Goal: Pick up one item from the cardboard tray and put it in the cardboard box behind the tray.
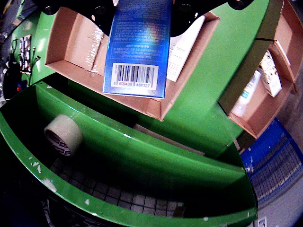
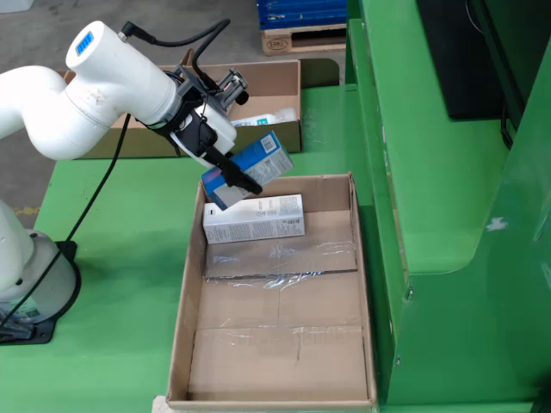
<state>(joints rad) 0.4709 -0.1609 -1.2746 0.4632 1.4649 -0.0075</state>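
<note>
My gripper point(image 2: 236, 177) is shut on a blue carton point(image 2: 250, 170) and holds it tilted in the air over the far left corner of the large open cardboard tray point(image 2: 277, 391). A white carton point(image 2: 255, 219) lies inside that tray at its far end, just below the blue one. In the gripper's own view the blue carton point(image 1: 138, 47) hangs barcode-down between the black fingers point(image 1: 100, 13), over the tray point(image 1: 71, 45) and the white carton point(image 1: 182, 47). The smaller cardboard box point(image 2: 284, 79) stands beyond the tray and holds white items point(image 2: 263, 120).
A tall green machine housing point(image 2: 430, 198) runs along the right of the tray. A blue pallet point(image 2: 301, 13) is at the far edge. In the gripper's view a tape roll point(image 1: 64, 135) lies in a green trough, and the box point(image 1: 263, 111) is at right.
</note>
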